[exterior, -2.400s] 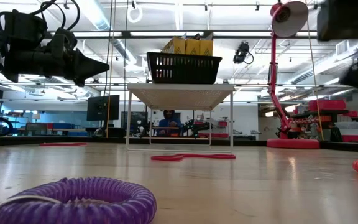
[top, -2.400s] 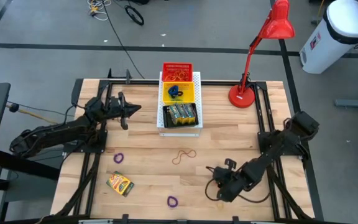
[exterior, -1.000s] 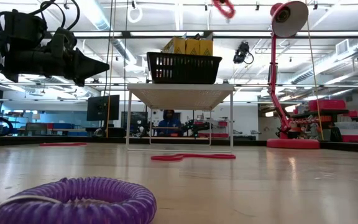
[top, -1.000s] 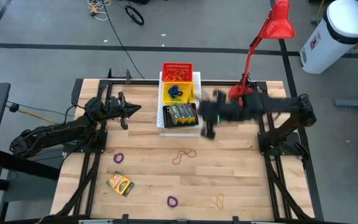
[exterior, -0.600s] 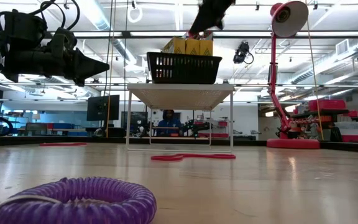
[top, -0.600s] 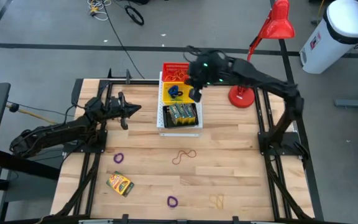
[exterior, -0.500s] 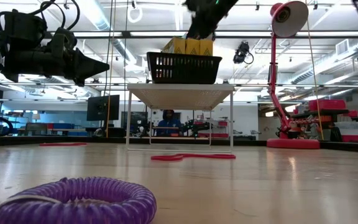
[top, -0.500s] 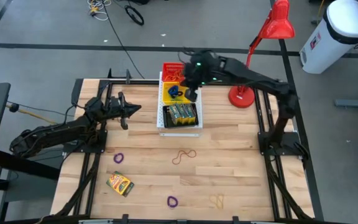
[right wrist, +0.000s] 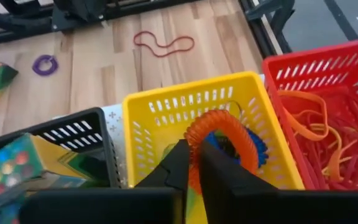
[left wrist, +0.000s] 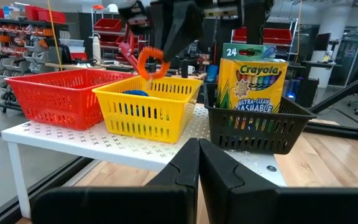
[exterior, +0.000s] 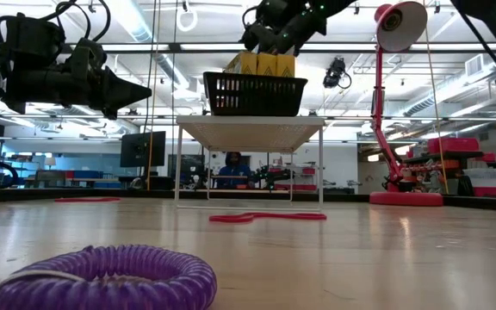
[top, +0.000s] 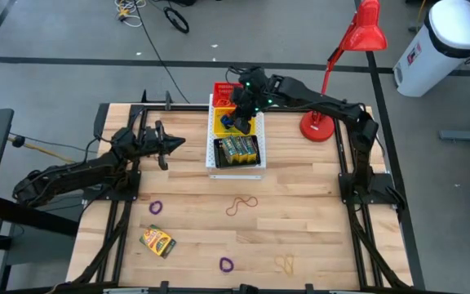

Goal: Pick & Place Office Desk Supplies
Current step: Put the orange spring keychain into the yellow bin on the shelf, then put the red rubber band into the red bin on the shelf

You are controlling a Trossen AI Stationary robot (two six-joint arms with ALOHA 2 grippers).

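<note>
Coiled orange loop [right wrist: 224, 138] in right gripper [right wrist: 193, 163], above slotted yellow basket [right wrist: 160, 118].

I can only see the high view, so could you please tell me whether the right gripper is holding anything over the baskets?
Observer: Yes. The right wrist view shows the right gripper pinching an orange loop over the yellow basket.
Operator: Thank you. Is the loop down inside the basket yet?
Observer: Not yet. In the left wrist view it hangs just above the rim.
Operator: Is anything already lying in that basket?
Observer: A blue loop lies on the bottom, partly under the orange one.
</note>
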